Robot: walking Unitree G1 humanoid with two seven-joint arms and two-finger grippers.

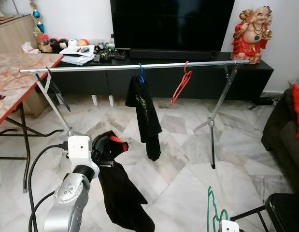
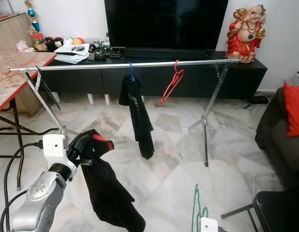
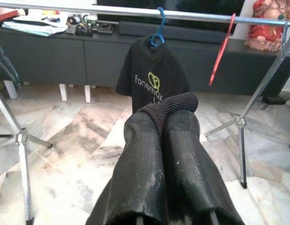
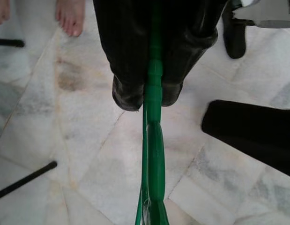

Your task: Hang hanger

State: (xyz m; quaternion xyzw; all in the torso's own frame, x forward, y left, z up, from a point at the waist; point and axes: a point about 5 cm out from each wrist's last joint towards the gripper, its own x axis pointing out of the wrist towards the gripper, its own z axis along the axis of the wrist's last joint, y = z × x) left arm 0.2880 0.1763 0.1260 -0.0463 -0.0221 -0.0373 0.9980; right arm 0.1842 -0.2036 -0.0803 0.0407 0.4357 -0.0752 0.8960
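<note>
The green plastic hanger (image 4: 153, 140), light, stiff and slippery, sits clamped at its neck in the right tool (image 4: 152, 96), low and well short of the clothes rail (image 1: 139, 66). The left tool (image 3: 166, 126) pinches a limp black garment (image 1: 121, 193) below that rail.

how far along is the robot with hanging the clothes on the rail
Done: a black shirt on a blue hanger and a bare red hanger hang on the rail. In hand: the left gripper grips a black garment; the right gripper grips a green hanger. Left: garment onto hanger, then onto rail.
</note>
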